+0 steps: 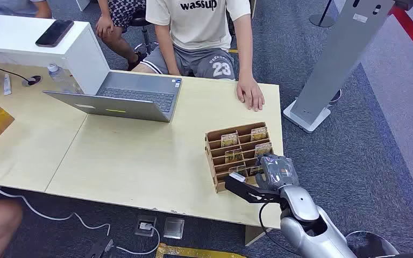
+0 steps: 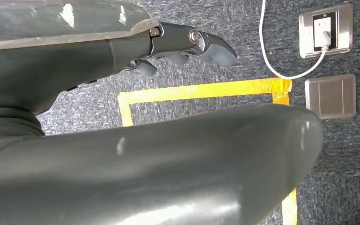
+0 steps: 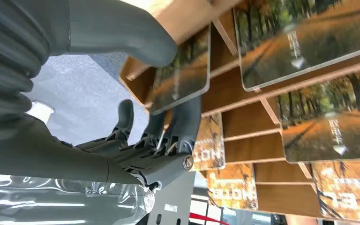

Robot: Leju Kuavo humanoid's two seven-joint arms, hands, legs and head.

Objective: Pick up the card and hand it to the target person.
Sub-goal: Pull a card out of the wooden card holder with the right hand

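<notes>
Right hand (image 1: 276, 171) at the wooden card rack (image 1: 215, 145), thumb and fingers (image 3: 180, 126) pinching 1 card (image 3: 180, 77) in the rack's near-right slot. Other cards (image 1: 229, 140) stand in slots beyond. Laptop (image 1: 123, 97) at 10 o'clock on the counter (image 1: 140, 161); a seated person's hand (image 1: 250, 94) rests at 12 o'clock. Left hand (image 2: 187, 44), fingers apart and holding nothing, hangs over carpet with yellow tape (image 2: 192, 91).

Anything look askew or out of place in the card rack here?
One card sits tilted out of its slot in the wooden rack, pinched by the right hand. That fits a pickup under way. The other cards sit straight.
</notes>
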